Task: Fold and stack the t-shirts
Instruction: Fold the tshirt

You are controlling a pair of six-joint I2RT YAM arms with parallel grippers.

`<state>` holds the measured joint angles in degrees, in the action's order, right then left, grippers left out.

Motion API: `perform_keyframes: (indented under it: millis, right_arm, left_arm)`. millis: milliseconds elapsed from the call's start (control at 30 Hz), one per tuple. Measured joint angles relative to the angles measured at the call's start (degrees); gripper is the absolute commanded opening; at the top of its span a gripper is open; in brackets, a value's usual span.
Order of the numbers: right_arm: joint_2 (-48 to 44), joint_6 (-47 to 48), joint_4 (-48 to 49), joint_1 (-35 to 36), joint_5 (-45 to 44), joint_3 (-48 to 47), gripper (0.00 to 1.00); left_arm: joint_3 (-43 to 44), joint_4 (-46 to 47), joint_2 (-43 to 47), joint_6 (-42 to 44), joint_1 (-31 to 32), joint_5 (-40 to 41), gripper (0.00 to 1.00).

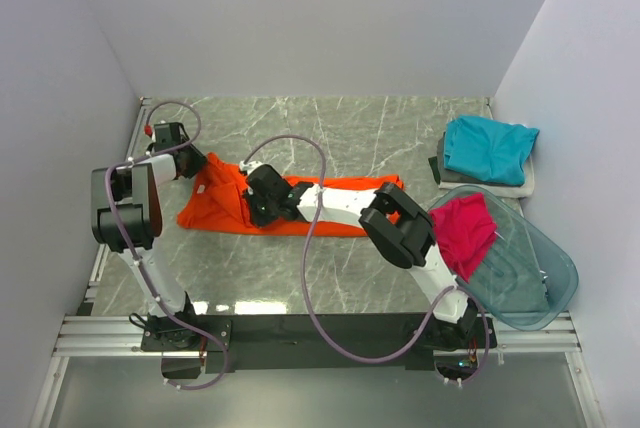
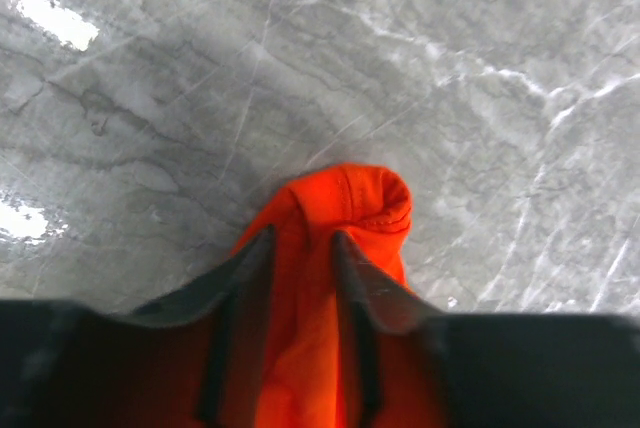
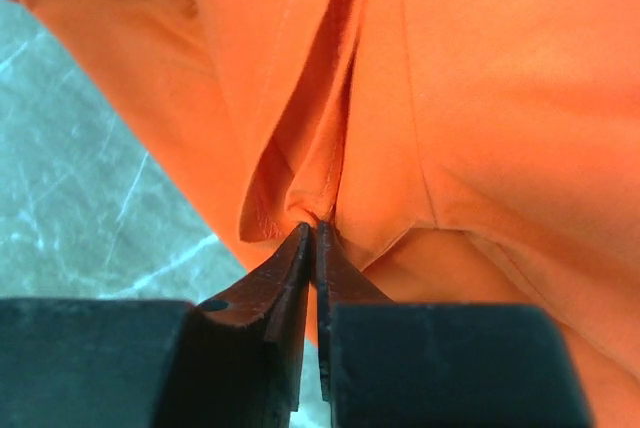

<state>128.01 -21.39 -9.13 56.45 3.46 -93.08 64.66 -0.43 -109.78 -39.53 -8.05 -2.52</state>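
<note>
Top external view: orange t-shirt (image 1: 213, 206) is laid on tabletop (image 1: 330, 128), pinched by right tool (image 3: 313, 233).

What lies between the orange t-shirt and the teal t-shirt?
Bare table only, between orange t-shirt and teal t-shirt; top external view shows it.

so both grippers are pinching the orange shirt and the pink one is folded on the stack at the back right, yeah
Not the pink one: the top external view shows the magenta shirt draped over the tub rim, and the teal shirt is the folded one at the back right. Only the right gripper pinches the orange shirt.
</note>
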Motion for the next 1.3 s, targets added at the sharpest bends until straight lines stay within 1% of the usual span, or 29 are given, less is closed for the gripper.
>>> perform_keyframes:
  millis: [33, 67, 167, 200, 300, 433, 533, 633, 700, 900, 1133, 1300]
  right_arm:
    - [-0.5, 0.0, 0.3, 0.0, 0.3, 0.7, 0.19]
    - [-1.0, 0.0, 0.5, 0.1, 0.6, 1.2, 0.30]
    - [-1.9, 0.0, 0.5, 0.2, 1.1, 1.4, 0.37]
    - [-2.2, 0.0, 0.5, 0.3, 1.1, 1.4, 0.40]
    - [-3.5, 0.0, 0.6, 0.4, 1.5, 2.0, 0.43]
    - [-6.9, 0.0, 0.5, 0.4, 1.2, 4.5, 0.44]
    - [-9.8, 0.0, 0.4, 0.0, 0.4, 5.7, 0.44]
    - [-14.1, 0.0, 1.0, -1.1, 0.4, 8.9, 0.44]
    - [-16.6, -0.2, 1.6, -2.6, 0.4, 11.4, 0.44]
    - [-21.3, -0.7, 3.1, -7.5, 0.0, 18.8, 0.44]
    - [-25.6, -2.0, 4.4, -9.3, 0.0, 26.6, 0.44]
    - [-29.1, -2.4, 5.6, -11.4, -0.1, 31.0, 0.44]
  left_arm:
    - [0.0, 0.1, 0.0, -0.1, 0.0, -0.4, 0.42]
    - [0.1, 0.2, 0.0, -0.1, 0.0, -0.4, 0.51]
    - [-0.5, 1.4, 1.1, -0.3, 0.0, -0.3, 0.62]
    - [-1.1, 1.6, 1.9, -0.2, 0.0, 0.0, 0.63]
    - [-4.4, 1.6, 6.4, -0.6, 0.2, 1.0, 0.67]
    - [-8.6, 1.5, 14.3, -0.6, 2.9, 4.4, 0.68]
    - [-9.8, 1.4, 18.7, -0.6, 7.2, 6.7, 0.68]
    - [-11.6, 0.7, 21.3, -0.5, 11.1, 7.6, 0.67]
    - [-12.2, -1.2, 21.6, -0.3, 12.0, 7.8, 0.67]
    - [-12.3, -6.5, 20.2, -0.2, 12.0, 8.0, 0.67]
    - [-11.5, -9.9, 18.1, 0.1, 13.3, 8.8, 0.66]
    - [-9.0, -11.8, 14.6, 1.2, 16.5, 11.4, 0.64]
